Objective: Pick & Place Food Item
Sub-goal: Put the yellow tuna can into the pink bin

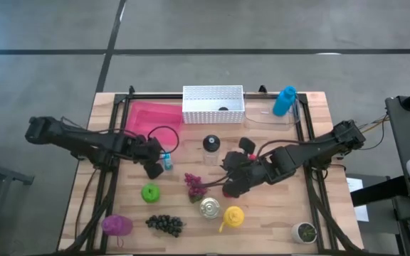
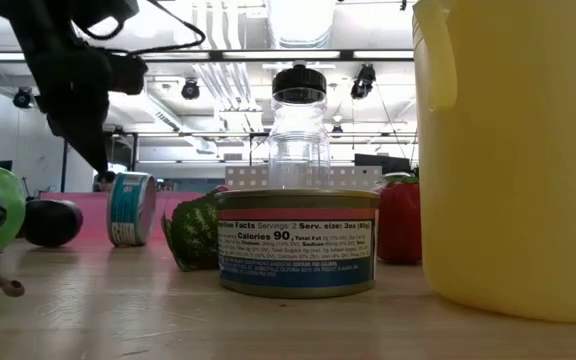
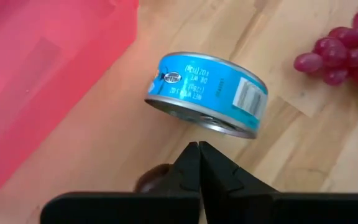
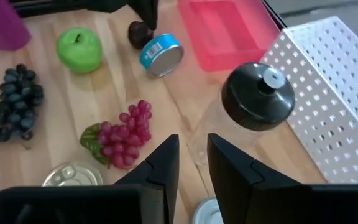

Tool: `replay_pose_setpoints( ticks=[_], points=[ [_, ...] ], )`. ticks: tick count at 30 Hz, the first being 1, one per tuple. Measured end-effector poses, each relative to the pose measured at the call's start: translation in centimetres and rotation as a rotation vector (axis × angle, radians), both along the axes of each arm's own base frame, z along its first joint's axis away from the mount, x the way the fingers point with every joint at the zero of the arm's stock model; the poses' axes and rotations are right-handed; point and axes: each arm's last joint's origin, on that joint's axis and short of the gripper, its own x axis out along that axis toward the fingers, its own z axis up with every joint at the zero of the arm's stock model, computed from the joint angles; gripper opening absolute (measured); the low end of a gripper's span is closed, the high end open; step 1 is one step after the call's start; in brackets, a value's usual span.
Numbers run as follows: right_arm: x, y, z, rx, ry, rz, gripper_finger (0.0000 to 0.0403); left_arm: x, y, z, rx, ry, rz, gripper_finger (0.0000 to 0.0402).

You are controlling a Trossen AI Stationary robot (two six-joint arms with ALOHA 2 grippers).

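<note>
Evidently the left gripper [image 1: 153, 169], jaws together just beside the tipped blue can [image 3: 207, 93] near the pink tray [image 1: 148, 117], should spread them before closing, while the right gripper [image 1: 235, 186], slightly parted, moves above centre-table.

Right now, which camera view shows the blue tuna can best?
The left wrist view: the blue tuna can fills the middle, tilted on the wood beside the pink tray, label readable. The right wrist view shows it small and farther off; the high view barely shows it beside the left pincer; the low view shows it standing on edge.
</note>
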Motion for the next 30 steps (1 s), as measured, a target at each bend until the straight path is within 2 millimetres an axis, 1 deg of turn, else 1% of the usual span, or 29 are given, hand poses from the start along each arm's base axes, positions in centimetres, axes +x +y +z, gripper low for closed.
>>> replay_pose_setpoints(
  ticks=[7,11,18,21,25,28,30],
  points=[
    [-0.4,1.4,0.0,-0.073,0.068,0.209,0.0068,0.0,-0.9,0.6,-0.004,-0.014,-0.017,0.0001],
    [-0.8,1.8,0.2,-0.085,0.073,0.258,0.0073,0.0,-1.1,0.6,-0.004,-0.013,-0.028,0.0001],
    [-0.9,1.9,0.3,-0.065,0.068,0.349,0.0086,0.0,-1.1,0.6,-0.004,-0.013,-0.029,0.0001],
    [-1.0,2.0,0.0,-0.049,0.036,0.425,0.0090,0.0,-1.1,0.6,-0.004,-0.013,-0.029,0.0001],
    [-1.6,2.0,-0.7,-0.028,-0.030,0.534,0.0094,0.0,-1.1,0.6,-0.004,-0.012,-0.030,0.0001],
    [-2.7,1.5,-0.9,-0.007,-0.106,0.562,0.0091,0.0,-1.1,0.6,-0.004,-0.009,-0.030,0.0001],
    [-3.7,1.0,-1.0,0.005,-0.148,0.560,0.0087,0.0,-1.1,0.6,-0.006,-0.008,-0.031,0.0001]
  ],
)
